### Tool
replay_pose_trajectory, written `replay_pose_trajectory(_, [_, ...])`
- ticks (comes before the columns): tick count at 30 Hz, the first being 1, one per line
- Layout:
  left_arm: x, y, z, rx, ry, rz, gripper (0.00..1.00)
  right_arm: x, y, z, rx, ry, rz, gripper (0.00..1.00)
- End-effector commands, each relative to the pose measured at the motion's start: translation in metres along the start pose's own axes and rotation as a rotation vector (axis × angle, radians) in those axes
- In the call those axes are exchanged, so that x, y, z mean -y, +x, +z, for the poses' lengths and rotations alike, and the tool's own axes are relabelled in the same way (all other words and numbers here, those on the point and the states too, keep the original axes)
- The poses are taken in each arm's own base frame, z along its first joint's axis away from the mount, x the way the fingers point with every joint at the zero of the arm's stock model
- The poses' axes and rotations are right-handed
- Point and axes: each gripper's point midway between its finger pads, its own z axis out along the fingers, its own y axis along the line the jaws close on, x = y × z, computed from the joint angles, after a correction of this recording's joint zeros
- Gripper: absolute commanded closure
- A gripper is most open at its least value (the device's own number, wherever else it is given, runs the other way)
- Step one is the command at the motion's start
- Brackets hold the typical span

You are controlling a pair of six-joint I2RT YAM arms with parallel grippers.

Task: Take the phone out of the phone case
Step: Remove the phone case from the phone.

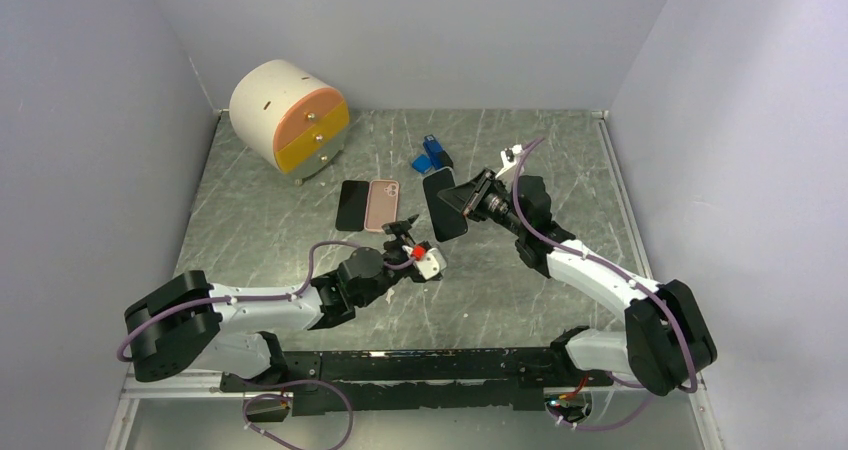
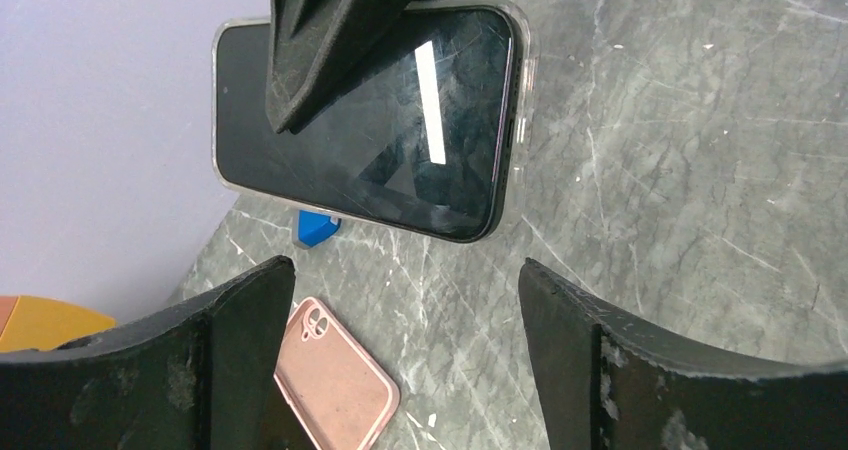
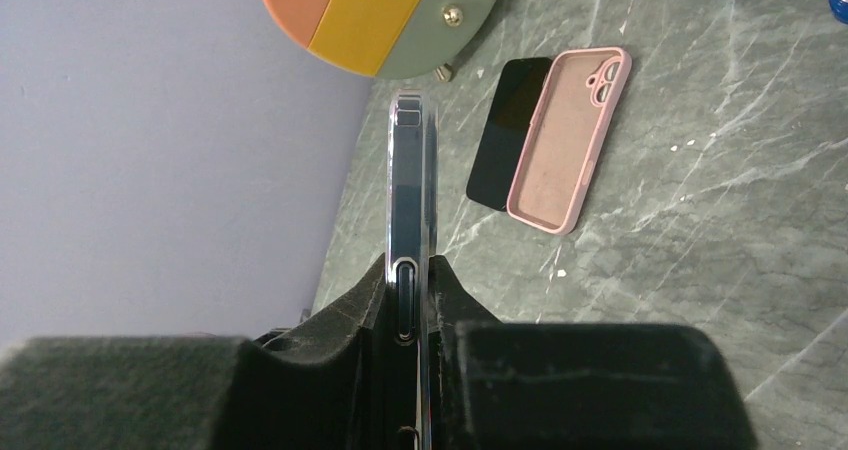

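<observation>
A black phone in a clear case [image 1: 445,203] is held up above the table by my right gripper [image 1: 468,202], which is shut on it. In the right wrist view the phone [image 3: 411,210] stands edge-on between the fingers [image 3: 455,300]. In the left wrist view its screen [image 2: 400,120] faces me, with the right gripper's finger across it. My left gripper [image 1: 412,240] is open and empty, low over the table a little in front of the phone; its fingers [image 2: 600,360] frame bare table and part of a pink phone case.
A pink empty phone case [image 1: 382,204] lies next to a bare black phone [image 1: 351,204] on the table; both show in the right wrist view [image 3: 568,135]. A round drawer unit [image 1: 288,118] stands at the back left. Blue objects [image 1: 432,154] lie at the back.
</observation>
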Motion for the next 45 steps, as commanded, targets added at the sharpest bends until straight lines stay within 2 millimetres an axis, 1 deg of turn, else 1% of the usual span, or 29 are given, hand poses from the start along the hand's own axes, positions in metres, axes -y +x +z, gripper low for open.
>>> replay_pose_trajectory(1, [-0.020, -0.034, 0.003, 0.106, -0.074, -0.010, 0.15, -0.041, -0.023, -0.007, 0.077, -0.134, -0.032, 1.00])
replay_pose_trajectory(5, [-0.022, -0.039, 0.006, 0.132, -0.088, -0.012, 0.18, -0.041, -0.023, -0.007, 0.078, -0.139, -0.026, 1.00])
replay_pose_trajectory(9, [-0.019, -0.044, 0.010, 0.156, -0.077, -0.024, 0.19, -0.040, -0.022, -0.008, 0.079, -0.141, -0.016, 1.00])
replay_pose_trajectory(13, [-0.019, -0.042, 0.015, 0.155, -0.099, -0.002, 0.20, -0.040, -0.021, -0.009, 0.079, -0.142, -0.007, 1.00])
replay_pose_trajectory(15, [-0.025, -0.043, 0.015, 0.166, -0.136, 0.004, 0.23, -0.040, -0.021, -0.009, 0.079, -0.139, -0.007, 1.00])
replay_pose_trajectory(21, [-0.035, -0.054, 0.014, 0.212, -0.209, 0.025, 0.35, -0.033, -0.017, -0.010, 0.070, -0.119, 0.001, 1.00])
replay_pose_trajectory(27, [-0.038, -0.060, 0.013, 0.194, -0.201, 0.036, 0.39, -0.020, -0.011, -0.008, 0.061, -0.077, -0.002, 1.00])
replay_pose_trajectory(30, [-0.040, -0.061, 0.012, 0.167, -0.192, 0.034, 0.39, -0.015, -0.010, -0.006, 0.055, -0.058, -0.014, 1.00])
replay_pose_trajectory(35, [-0.035, -0.057, 0.014, 0.110, -0.144, 0.033, 0.38, -0.011, -0.008, -0.004, 0.046, -0.048, -0.020, 1.00])
replay_pose_trajectory(39, [-0.037, -0.055, 0.015, 0.115, -0.168, 0.040, 0.37, -0.013, -0.009, -0.004, 0.046, -0.052, -0.023, 1.00])
replay_pose_trajectory(43, [-0.032, -0.060, 0.013, 0.116, -0.117, 0.030, 0.35, -0.011, -0.008, -0.004, 0.043, -0.043, -0.029, 1.00])
replay_pose_trajectory(45, [-0.031, -0.060, 0.010, 0.113, -0.103, 0.013, 0.32, -0.010, -0.008, -0.004, 0.043, -0.040, -0.027, 1.00])
